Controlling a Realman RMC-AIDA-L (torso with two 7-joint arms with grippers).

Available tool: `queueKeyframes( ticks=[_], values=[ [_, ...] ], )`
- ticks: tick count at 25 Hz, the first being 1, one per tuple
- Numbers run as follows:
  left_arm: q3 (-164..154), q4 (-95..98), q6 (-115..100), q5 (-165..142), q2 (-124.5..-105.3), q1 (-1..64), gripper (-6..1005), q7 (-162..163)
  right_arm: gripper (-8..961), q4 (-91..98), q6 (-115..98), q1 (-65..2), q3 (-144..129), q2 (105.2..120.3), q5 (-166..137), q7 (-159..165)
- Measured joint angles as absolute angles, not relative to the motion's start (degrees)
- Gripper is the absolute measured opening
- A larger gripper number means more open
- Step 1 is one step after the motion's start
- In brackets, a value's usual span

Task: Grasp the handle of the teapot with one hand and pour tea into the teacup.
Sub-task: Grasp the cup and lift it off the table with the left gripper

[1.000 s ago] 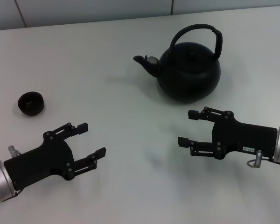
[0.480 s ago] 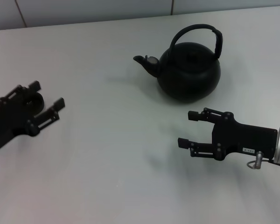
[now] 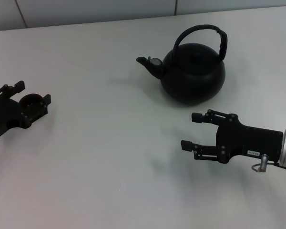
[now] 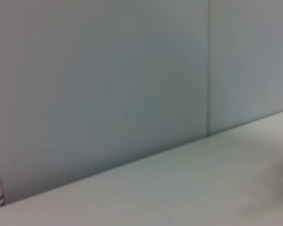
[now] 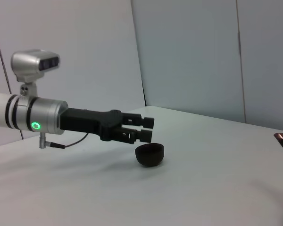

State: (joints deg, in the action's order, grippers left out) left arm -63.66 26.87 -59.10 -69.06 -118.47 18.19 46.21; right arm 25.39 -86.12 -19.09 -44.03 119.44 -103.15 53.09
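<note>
now that the left gripper (image 3: 32,98) has swung out to hover spread over the teacup (image 3: 31,101) at the worktop's (image 3: 109,157) left edge, the right gripper (image 3: 194,130) waits released just short of the untouched teapot (image 3: 193,71).

A bare robotics test bench, not a home kitchen: a plain matte white tabletop (image 3: 109,157) backed by smooth pale grey wall panels (image 5: 188,56) with thin vertical seams, where a silver-and-black robot arm with a green indicator light (image 5: 36,125) reaches across.
</note>
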Motion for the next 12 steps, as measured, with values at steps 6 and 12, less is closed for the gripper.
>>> queueKeyframes(
  ticks=[6,12],
  values=[
    [-63.7,26.7,-56.7,-69.1,-118.4,18.6,789,46.7,832,25.4,-86.1,-19.2,-44.0,119.44,-103.2,53.1],
    [-64.0,26.7,-55.9,-69.6,-118.25,19.0,788,48.5,832,25.5,-86.1,-19.2,-44.0,119.44,-103.3,53.1]
  ],
)
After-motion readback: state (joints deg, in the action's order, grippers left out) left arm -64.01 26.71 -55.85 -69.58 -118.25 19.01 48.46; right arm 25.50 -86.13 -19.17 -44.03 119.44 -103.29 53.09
